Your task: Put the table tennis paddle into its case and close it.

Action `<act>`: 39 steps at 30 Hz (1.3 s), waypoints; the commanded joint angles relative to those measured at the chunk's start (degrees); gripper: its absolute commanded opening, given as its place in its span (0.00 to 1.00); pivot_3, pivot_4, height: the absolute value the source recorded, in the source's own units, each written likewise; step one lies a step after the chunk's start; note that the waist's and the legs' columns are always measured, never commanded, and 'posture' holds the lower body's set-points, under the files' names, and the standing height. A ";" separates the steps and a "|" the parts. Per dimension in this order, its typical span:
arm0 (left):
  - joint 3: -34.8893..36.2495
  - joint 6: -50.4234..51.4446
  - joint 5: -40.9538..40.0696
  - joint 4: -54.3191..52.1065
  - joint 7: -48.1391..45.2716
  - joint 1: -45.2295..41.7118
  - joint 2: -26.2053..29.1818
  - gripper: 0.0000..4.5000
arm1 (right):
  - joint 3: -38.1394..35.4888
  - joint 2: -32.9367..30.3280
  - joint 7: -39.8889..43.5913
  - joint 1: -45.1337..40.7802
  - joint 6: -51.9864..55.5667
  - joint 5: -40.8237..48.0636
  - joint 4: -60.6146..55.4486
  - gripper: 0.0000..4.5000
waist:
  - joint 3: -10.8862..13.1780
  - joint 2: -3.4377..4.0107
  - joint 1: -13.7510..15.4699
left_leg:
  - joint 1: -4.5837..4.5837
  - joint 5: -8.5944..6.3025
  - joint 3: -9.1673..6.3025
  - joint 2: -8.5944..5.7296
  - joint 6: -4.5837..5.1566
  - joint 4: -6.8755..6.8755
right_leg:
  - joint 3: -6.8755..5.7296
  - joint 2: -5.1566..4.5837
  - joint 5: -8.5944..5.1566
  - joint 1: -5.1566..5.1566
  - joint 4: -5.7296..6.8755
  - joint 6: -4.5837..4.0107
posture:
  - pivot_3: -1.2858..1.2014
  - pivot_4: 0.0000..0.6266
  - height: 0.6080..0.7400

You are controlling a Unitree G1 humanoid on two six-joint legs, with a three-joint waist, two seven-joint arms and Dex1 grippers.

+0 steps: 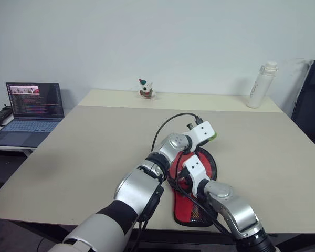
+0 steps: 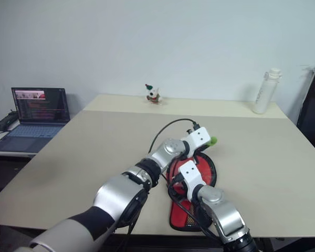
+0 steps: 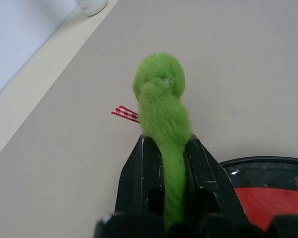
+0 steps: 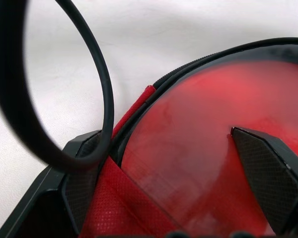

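You are at the closing step: the paddle (image 4: 198,148) lies inside the case (image 1: 209,167), which rests on the tabletop (image 1: 94,152) near its front edge. Your left gripper (image 3: 165,163) has its fingers pinched on the green pull (image 3: 161,99). Your right gripper (image 4: 164,163) has its fingers spread wide over the case. Next, draw the pull along the zip while the right steadies the case.

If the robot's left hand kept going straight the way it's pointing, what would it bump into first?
Probably nothing soon. The left gripper, shut on the fuzzy green pull, points over bare table. A white bottle stands at the far edge, maybe off that line.
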 commanded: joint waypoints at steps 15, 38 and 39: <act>5.30 -7.31 -5.81 -5.75 -6.46 1.48 8.30 0.72 | 1.58 1.35 1.04 0.90 4.88 1.06 7.23 1.00 | -0.66 0.29 -1.43 | 0.08 -0.04 0.01 0.07 0.07 -0.02 | 0.05 0.14 0.00 0.03 0.05 -0.02 | 0.52 0.24 1.00; 6.99 20.17 -28.40 -52.65 -46.75 29.52 24.87 0.72 | -18.73 -18.17 18.20 -5.23 26.78 29.96 -18.39 1.00 | -0.44 0.33 -1.49 | -0.08 -0.06 0.03 0.15 0.10 -0.06 | 0.14 -0.06 -0.04 -0.12 0.01 -0.10 | 0.52 0.24 1.00; 5.93 20.05 -27.96 -54.24 -46.77 31.03 25.35 0.72 | -18.69 -19.45 18.33 -5.47 25.54 29.37 -17.83 1.00 | -0.44 0.33 -1.46 | -0.07 -0.07 0.03 0.16 0.11 -0.06 | 0.16 -0.06 -0.04 -0.11 0.02 -0.11 | 0.52 0.24 1.00</act>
